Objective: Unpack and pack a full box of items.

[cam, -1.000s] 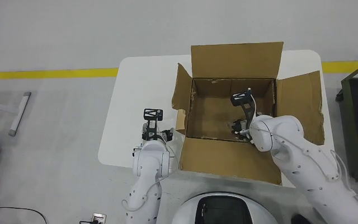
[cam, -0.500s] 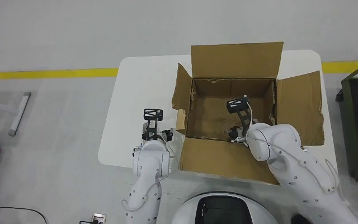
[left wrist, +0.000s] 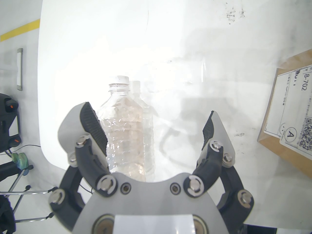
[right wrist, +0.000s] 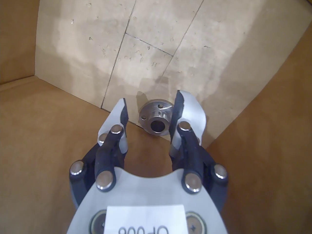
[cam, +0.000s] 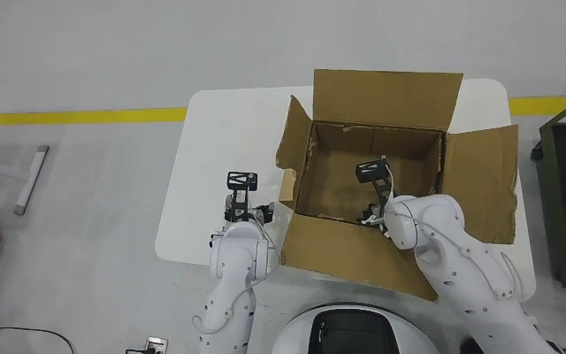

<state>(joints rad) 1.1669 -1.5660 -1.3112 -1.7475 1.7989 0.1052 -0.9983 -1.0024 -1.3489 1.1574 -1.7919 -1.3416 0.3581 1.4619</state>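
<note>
One metal flange [right wrist: 156,120] lies in the box [cam: 385,96], between the right gripper's [right wrist: 151,103] closing fingers. At the box's nine o'clock, the left gripper [left wrist: 150,113], fingers released, adjoins a clear bottle [left wrist: 121,122].

I see table [left wrist: 151,37] blown out to near-white glare in left wrist view; clear plastic bottle [left wrist: 121,127] half washes into it. Faint grey shadow of left gripper [left wrist: 151,116] lies on tabletop. Table edge bows near frame border. In right wrist view, cardboard box [right wrist: 48,147] floor shows soft bright patches, walls darker; metal flange [right wrist: 156,120] throws small shadow. Top view evenly lit, shadows soft.
</note>
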